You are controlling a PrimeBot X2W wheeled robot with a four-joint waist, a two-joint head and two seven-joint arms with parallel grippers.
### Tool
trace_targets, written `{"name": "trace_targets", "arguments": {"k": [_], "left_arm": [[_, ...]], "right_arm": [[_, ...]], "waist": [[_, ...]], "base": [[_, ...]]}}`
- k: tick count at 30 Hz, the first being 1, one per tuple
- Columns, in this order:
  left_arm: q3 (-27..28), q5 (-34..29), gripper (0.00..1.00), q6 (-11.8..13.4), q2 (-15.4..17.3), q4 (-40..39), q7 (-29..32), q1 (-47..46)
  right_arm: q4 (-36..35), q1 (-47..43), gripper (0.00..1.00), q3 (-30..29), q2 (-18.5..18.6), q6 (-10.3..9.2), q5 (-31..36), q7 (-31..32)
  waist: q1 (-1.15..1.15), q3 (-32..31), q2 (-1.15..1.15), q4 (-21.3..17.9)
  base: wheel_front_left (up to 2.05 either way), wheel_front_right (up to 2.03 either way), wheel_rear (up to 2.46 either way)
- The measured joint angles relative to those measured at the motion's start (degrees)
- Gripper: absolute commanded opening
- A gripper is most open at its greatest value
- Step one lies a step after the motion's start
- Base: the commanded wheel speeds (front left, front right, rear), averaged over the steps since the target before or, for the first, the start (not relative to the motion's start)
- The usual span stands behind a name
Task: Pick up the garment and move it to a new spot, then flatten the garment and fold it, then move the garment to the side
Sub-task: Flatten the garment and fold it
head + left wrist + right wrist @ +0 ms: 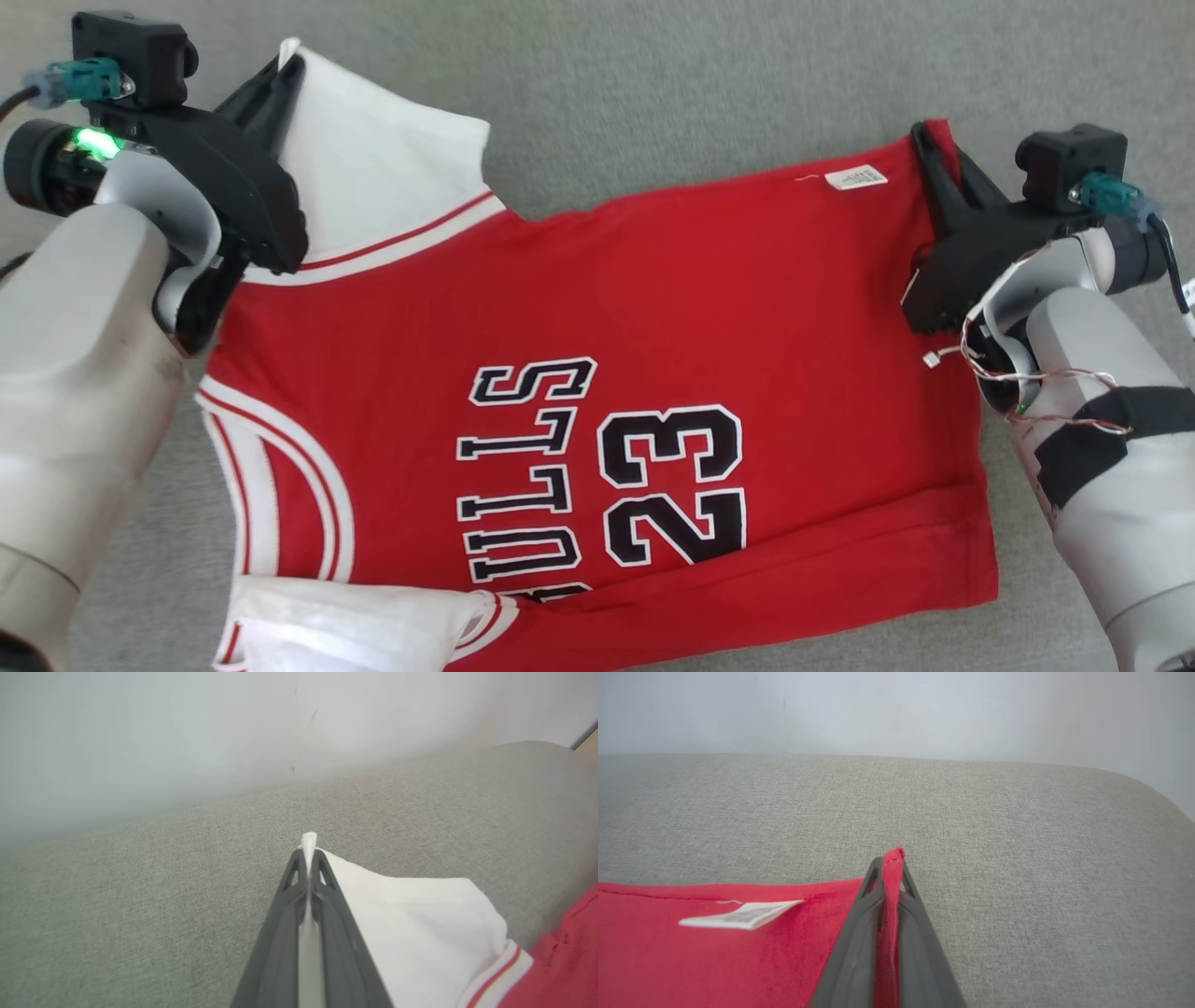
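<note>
The garment (597,308) is a red jersey with white sleeves, black "BULLS" lettering and the number 23, spread sideways on the grey fabric surface. My left gripper (291,67) is shut on the tip of its far white sleeve (411,924), which pokes out between the closed fingers (308,856). At the far right corner, my right gripper (924,140) is shut on the red hem, and the pinched red cloth (889,891) shows between its fingers. A white care label (742,914) lies on the hem just left of that grip.
The grey upholstered surface (653,84) runs beyond the jersey to a pale wall (896,709). The surface's rounded far edge (1148,788) curves down at the right. The jersey's second white sleeve (355,625) lies folded at the near left.
</note>
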State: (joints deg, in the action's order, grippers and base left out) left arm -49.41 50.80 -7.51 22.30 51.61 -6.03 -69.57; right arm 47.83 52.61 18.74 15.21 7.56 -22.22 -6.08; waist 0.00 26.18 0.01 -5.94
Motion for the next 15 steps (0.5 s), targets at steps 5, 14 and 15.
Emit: {"name": "trace_targets", "arguments": {"k": [5, 14, 15], "left_arm": [[-1.6, 3.3, 0.00, 0.0, 0.6, -4.0, -4.0, 2.9], [-1.8, 7.3, 0.00, 0.0, 4.3, -14.3, -8.2, 12.9], [-1.3, 7.6, 0.00, 0.0, 4.6, -15.3, -8.4, 14.4]], "right_arm": [[-0.1, -3.2, 0.00, 1.1, 1.2, 0.00, -1.1, -2.6], [-3.9, -11.9, 0.00, 2.2, 3.8, 0.00, -4.4, -6.0], [-4.4, -12.9, 0.00, 2.2, 4.1, 0.00, -4.8, -6.2]], "waist": [[-0.01, -3.4, -0.01, 1.2], [-0.01, -9.4, -0.01, 3.4], [-0.01, -10.0, -0.01, 3.6]], "base": [[0.00, 0.00, 0.00], [0.00, 0.00, 0.00], [0.00, 0.00, 0.00]]}}
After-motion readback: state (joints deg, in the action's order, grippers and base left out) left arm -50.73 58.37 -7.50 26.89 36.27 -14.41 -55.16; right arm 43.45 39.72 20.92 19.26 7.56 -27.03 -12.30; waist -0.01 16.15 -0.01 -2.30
